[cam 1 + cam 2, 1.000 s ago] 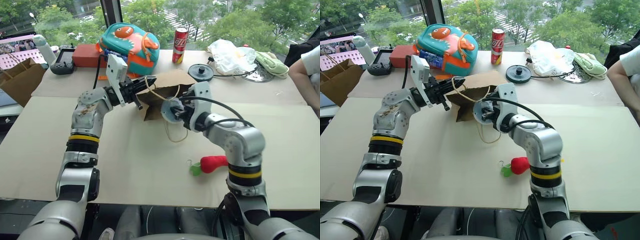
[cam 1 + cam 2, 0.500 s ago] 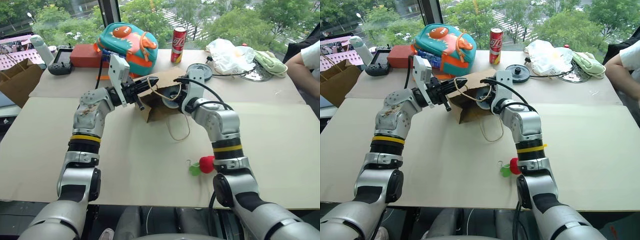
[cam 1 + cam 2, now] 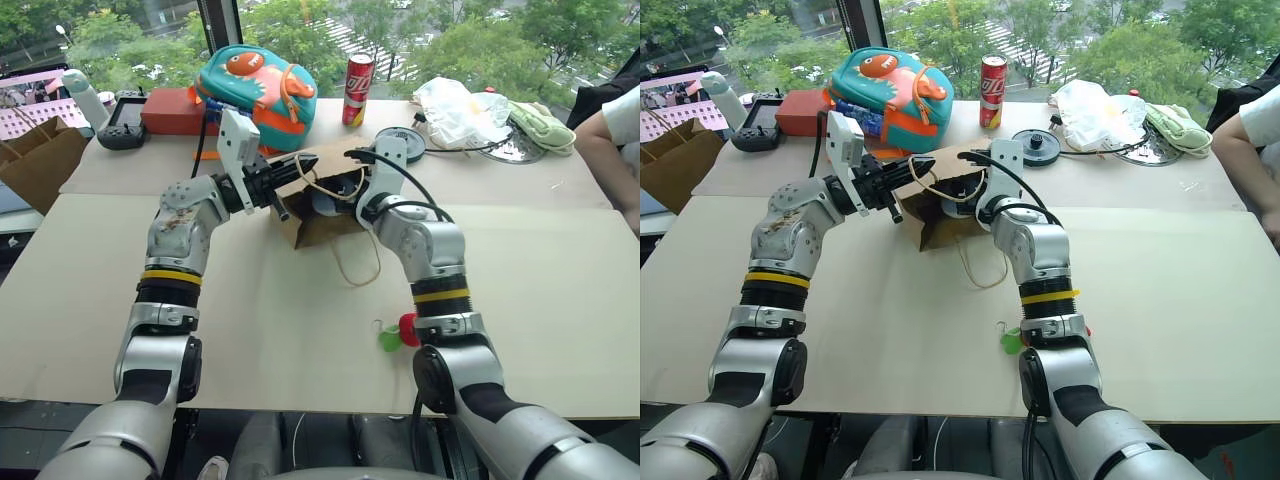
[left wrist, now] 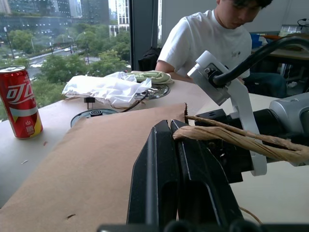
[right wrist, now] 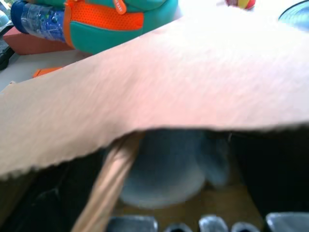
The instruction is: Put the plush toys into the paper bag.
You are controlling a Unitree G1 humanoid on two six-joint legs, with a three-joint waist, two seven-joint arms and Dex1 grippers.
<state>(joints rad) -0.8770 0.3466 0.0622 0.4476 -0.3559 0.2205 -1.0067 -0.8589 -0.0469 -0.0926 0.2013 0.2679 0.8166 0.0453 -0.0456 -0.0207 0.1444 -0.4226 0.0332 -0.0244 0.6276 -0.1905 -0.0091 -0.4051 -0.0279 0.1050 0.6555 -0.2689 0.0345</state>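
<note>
Paper bag (image 3: pixel 318 200) at frame centre, grey plush toy (image 5: pixel 166 166) inside.
Left gripper (image 4: pixel 175 133) pinches its handle; right gripper is open; red chili (image 3: pixel 408 328) lower centre.

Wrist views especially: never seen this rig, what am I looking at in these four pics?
A two-armed humanoid at a table. The two wide pictures come from its head camera; the two close ones from cameras on its wrists. The left gripper is shut on the handle of the paper bag, keeping it open. The right gripper is at the bag's mouth; its wrist view looks inside at the grey plush toy. The red chili toy lies on the table, by the right arm.
</note>
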